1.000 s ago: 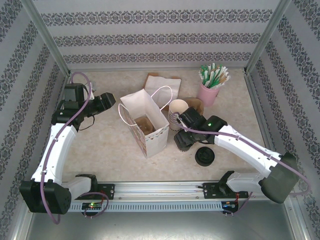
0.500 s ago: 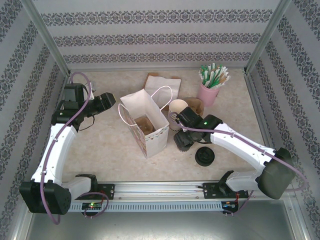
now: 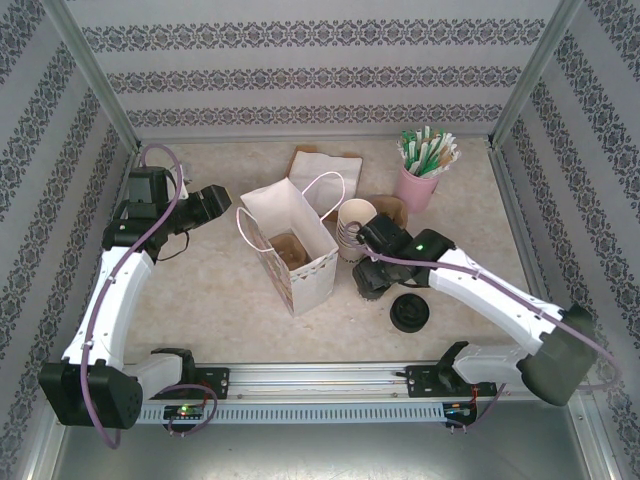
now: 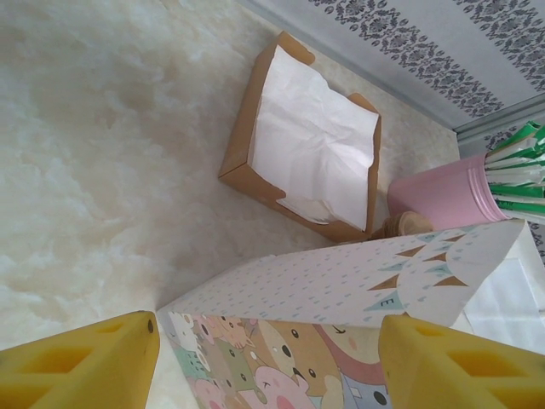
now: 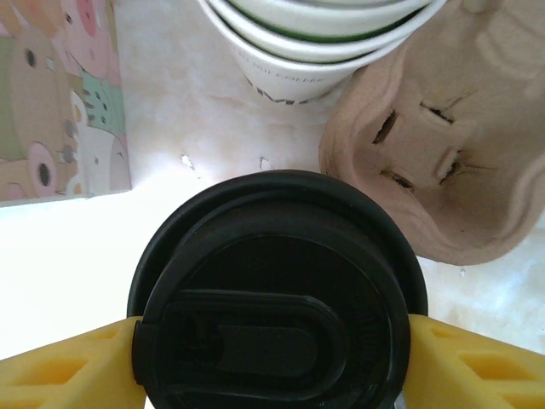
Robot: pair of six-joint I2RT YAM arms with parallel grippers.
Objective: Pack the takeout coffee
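Pink cup [image 3: 417, 187] of green-and-white straws sits back right on the bench [image 3: 210, 290]. Brown napkin box [image 3: 322, 166] is further left. Stacked lidless cups [image 3: 353, 228] are right beside a pulp carrier [image 3: 392, 209], with a loose black lid [image 3: 410, 313] up front.

Striped damask-patterned walls [image 3: 300, 75] enclose a pale marbled tabletop [image 3: 210, 290]
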